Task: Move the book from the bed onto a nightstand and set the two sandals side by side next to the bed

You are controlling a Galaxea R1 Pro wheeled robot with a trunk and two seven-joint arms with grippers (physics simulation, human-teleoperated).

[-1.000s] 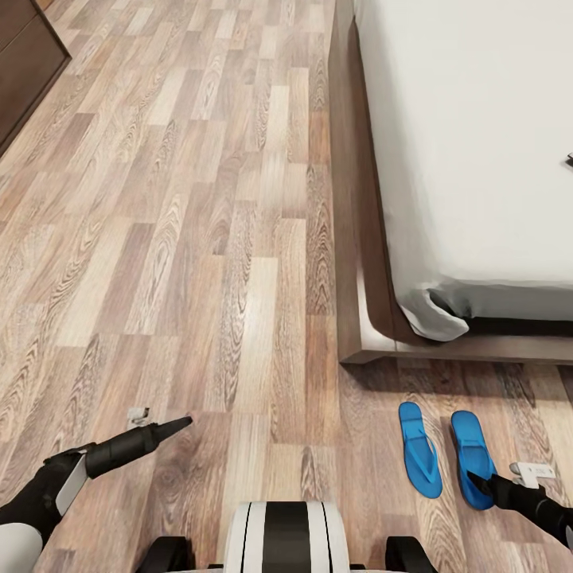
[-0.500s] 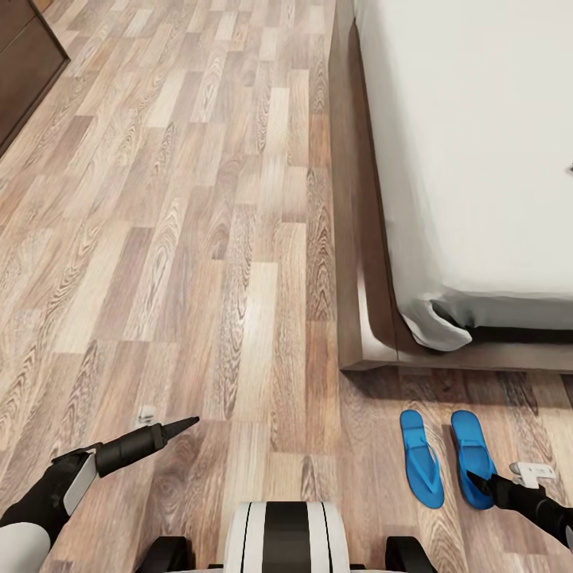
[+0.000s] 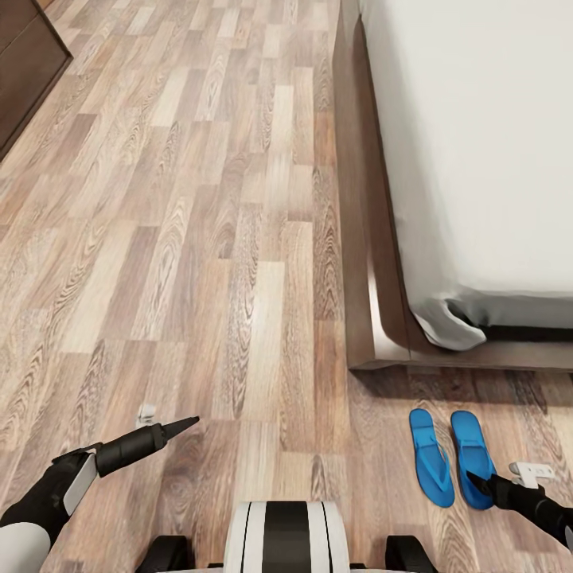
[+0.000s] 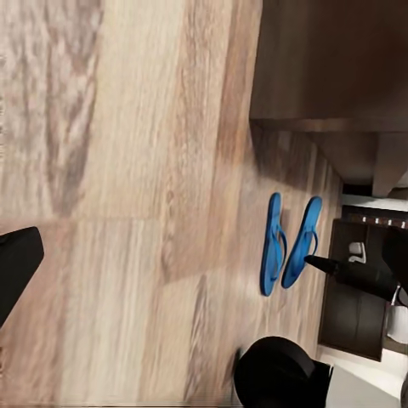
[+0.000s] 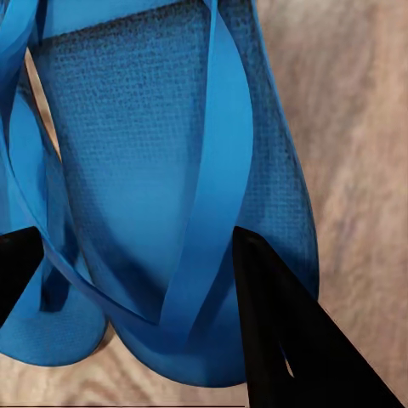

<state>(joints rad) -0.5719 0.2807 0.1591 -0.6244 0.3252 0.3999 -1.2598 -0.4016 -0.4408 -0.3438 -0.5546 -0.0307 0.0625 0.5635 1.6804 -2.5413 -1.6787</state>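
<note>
On the wood-plank floor (image 3: 199,239) just off the foot corner of the bed (image 3: 477,159), the two sandals (image 3: 451,468) lie side by side, heels toward the dark brown bed frame (image 3: 374,318) and a little apart from it, with a narrow strip of floor between them. In the head view the right gripper (image 3: 476,479) has its dark tip over the toe end of the right-hand sandal (image 3: 471,458), while the left-hand sandal (image 3: 431,465) lies just beside it, clear of the arm. The right wrist view looks straight down on a blue sole and its thong straps (image 5: 204,212), with one dark finger (image 5: 280,331) on one side of the strap and the other finger at the opposite edge of the picture; the jaws stand spread wide with the strap and part of the sole between them, holding the sandal. The left gripper (image 3: 187,423) hangs low over bare floor, well apart from the sandals; its fingers look drawn together to a point in the head view, though that is not certain, and it holds nothing. The left wrist view shows both sandals (image 4: 289,242) across the floor beside the bed frame. A dark cabinet (image 3: 24,64) stands at the far left.
</note>
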